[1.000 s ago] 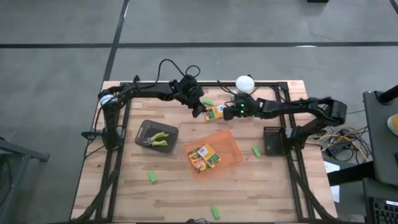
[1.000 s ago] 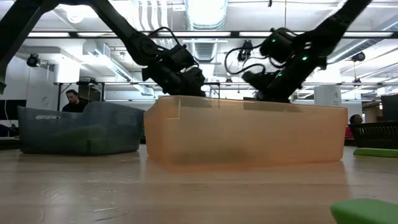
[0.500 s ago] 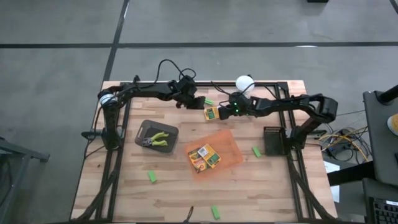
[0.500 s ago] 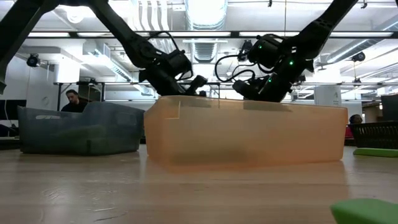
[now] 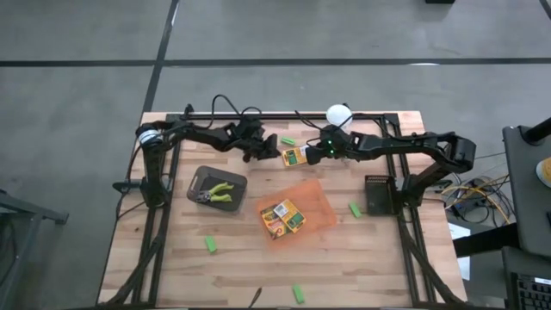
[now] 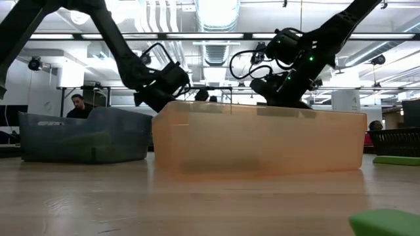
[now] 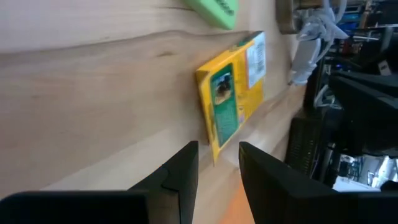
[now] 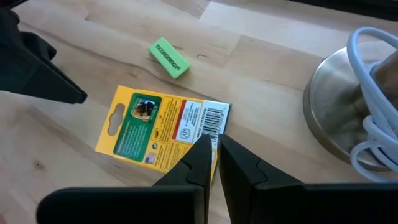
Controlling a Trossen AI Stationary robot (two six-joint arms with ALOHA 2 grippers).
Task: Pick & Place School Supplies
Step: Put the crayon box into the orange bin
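One crayon box [image 8: 163, 132] edge — under right gripper [image 8: 213, 148]

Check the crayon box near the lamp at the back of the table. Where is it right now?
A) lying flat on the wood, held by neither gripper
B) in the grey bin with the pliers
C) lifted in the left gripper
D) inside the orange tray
A: the crayon box lies flat on the table, between the left gripper and the right gripper, outside the orange tray.
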